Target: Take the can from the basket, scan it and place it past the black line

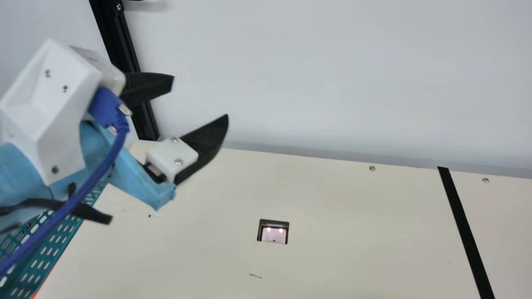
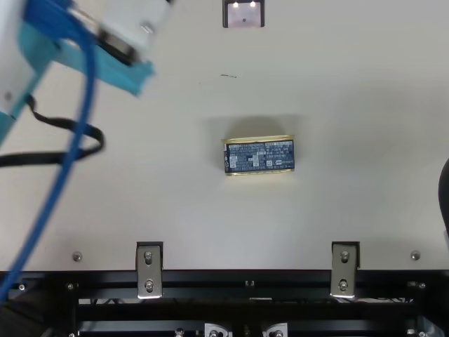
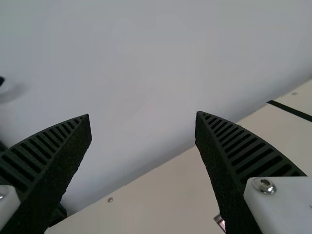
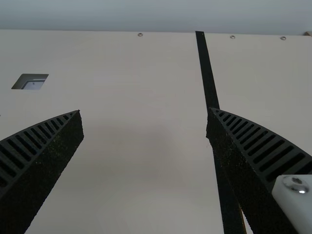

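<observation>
The left arm reaches in from 9 o'clock in the main view, its blue-sleeved forearm (image 1: 18,178) slanting up so that the left gripper (image 1: 200,96) points towards 2 o'clock. The claw is spread wide, with one ribbed finger at about 10 o'clock from the other. In its wrist view the seam of wall and table runs aslant, so the gripper is rolled over, facing mostly the wall. A blue cable (image 1: 97,172) trails from it towards 8 o'clock, over the teal basket (image 1: 45,257). The right gripper (image 4: 144,110) also has its fingers well apart in its wrist view, with nothing pinched; it looks level across the tabletop, and one finger overlaps the black line (image 1: 467,232). In the main view that line lies at 4 o'clock and the scanner window (image 1: 273,231) at 6. The can (image 2: 259,156), in the top view, lies on the table outside the basket, at 6 o'clock from the scanner window, its dark blue side to the camera and gold rims at 12 and 6. Neither claw touches it.
</observation>
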You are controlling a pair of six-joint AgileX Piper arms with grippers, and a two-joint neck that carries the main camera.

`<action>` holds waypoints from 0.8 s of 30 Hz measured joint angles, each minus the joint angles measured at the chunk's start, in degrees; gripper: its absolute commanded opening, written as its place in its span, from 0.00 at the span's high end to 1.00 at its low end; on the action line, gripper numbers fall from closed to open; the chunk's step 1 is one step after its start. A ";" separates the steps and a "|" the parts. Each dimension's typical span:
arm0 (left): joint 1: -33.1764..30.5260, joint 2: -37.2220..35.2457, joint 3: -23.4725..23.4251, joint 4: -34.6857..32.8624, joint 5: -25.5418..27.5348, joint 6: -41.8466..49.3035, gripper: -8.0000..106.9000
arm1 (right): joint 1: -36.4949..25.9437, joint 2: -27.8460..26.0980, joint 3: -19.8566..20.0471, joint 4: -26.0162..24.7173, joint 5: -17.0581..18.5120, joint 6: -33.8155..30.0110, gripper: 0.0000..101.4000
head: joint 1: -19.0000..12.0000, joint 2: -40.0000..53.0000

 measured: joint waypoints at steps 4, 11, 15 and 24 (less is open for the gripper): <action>3.99 -1.13 3.25 2.32 -4.67 -4.30 0.15 | 0.00 0.00 0.00 0.00 0.00 0.00 0.00 | 0.00 0.00; 10.26 -3.21 8.52 0.80 -11.38 -5.20 0.15 | 0.00 0.00 0.00 0.00 0.00 0.00 0.00 | 0.00 0.00; 12.34 -4.65 10.99 -2.71 -14.06 -2.30 0.15 | 0.00 0.00 0.00 0.00 0.00 0.00 0.00 | 0.29 0.00; 13.97 -8.02 16.70 -13.63 -19.42 6.87 0.15 | 0.00 0.00 0.00 0.00 0.00 0.00 0.00 | 0.29 0.29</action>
